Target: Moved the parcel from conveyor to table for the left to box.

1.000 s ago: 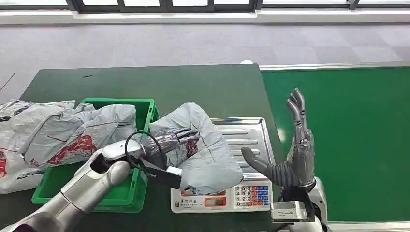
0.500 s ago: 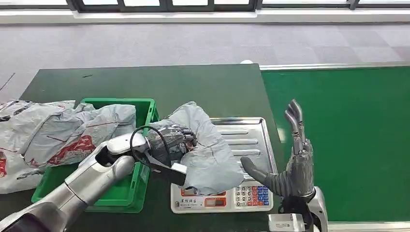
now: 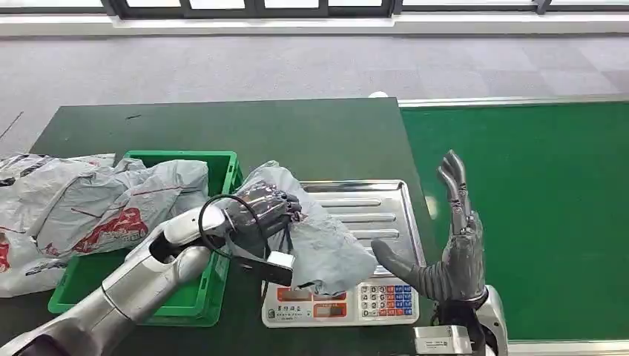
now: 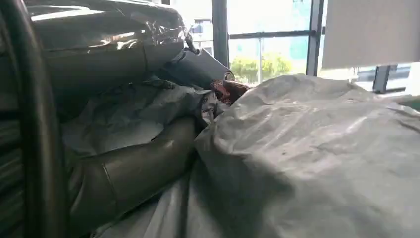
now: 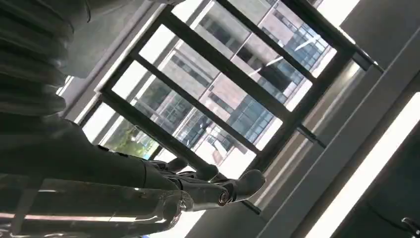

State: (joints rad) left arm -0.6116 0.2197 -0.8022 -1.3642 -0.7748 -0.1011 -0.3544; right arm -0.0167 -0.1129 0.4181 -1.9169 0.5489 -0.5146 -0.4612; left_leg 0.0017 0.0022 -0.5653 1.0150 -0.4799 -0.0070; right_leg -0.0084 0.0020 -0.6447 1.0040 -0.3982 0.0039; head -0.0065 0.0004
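Observation:
A crumpled grey plastic parcel (image 3: 326,237) lies partly over the steel pan of a weighing scale (image 3: 378,211) on the dark green table. My left hand (image 3: 263,208) grips the parcel's left part, fingers curled into the bag, and lifts that side. The left wrist view has the grey bag (image 4: 317,158) bunched against my fingers (image 4: 133,163). My right hand (image 3: 452,252) stands upright and open beside the scale's right edge, holding nothing. A green box (image 3: 194,297) sits left of the scale.
Several grey and red parcels (image 3: 89,208) are heaped in and beside the green box. The green conveyor belt (image 3: 541,208) runs along the right. The scale's keypad (image 3: 386,298) faces me at the table's front edge.
My left hand has closed on the parcel and drawn its left part up and toward the box. My right hand has sunk slightly and stays open.

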